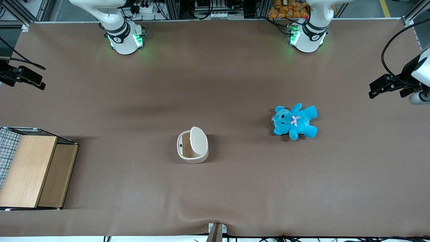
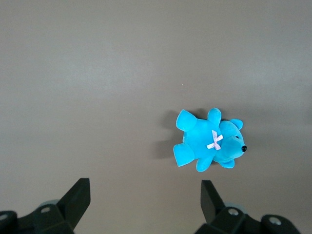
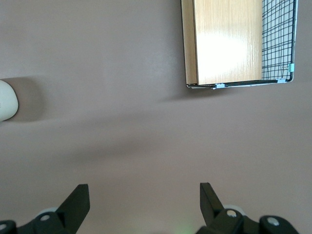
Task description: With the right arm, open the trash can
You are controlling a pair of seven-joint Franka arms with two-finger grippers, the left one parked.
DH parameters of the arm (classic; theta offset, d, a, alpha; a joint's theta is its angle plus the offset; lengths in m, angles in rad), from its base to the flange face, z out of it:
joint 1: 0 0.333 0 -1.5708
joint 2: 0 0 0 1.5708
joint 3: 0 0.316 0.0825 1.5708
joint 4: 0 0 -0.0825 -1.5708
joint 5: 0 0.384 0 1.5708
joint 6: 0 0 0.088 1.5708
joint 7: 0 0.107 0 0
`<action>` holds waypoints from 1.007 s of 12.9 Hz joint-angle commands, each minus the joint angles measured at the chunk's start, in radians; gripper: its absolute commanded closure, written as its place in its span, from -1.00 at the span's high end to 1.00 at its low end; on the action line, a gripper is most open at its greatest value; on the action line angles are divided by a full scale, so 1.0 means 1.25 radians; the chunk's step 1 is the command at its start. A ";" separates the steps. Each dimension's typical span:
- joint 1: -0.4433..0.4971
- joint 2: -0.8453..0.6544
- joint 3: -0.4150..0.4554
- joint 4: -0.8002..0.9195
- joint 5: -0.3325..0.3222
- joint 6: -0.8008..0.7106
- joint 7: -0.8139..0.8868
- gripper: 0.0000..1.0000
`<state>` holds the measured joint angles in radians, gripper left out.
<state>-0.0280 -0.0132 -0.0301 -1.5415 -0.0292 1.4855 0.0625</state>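
2 black fingers [image 3: 78, 202] of the right arm's gripper [image 3: 141, 204] stand wide apart with nothing between them, hanging over bare brown table [image 3: 122, 136] at the working arm's end. In the front view the gripper [image 1: 22, 78] shows at the table's edge, high above the surface and well apart from everything on it.

Below the gripper, the wooden box with wire mesh [image 3: 234, 41] lies near it in the wrist view; in the front view that box [image 1: 30, 168] sits nearer to the front camera than the gripper.

Farther from the gripper, toward the middle of the table, stands the trash can [image 1: 192, 145]. Only a sliver of its cream wall [image 3: 7, 100] reaches the right wrist view, casting a soft shadow. Its flip lid [image 1: 197, 140] is already raised, tilted up on edge, and the tan inside shows through the mouth. The gripper is not touching it.

1 blue teddy bear [image 1: 295, 121] with a pink bow lies on its back toward the parked arm's end of the table, well apart from the trash can and the gripper.
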 commanded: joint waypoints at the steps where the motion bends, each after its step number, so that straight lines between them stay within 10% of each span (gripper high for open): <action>1: 0.014 -0.016 -0.020 -0.018 0.014 0.004 -0.023 1.00; 13: 0.019 -0.003 -0.021 0.001 0.015 0.003 -0.023 1.00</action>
<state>-0.0163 -0.0131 -0.0410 -1.5417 -0.0214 1.4863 0.0468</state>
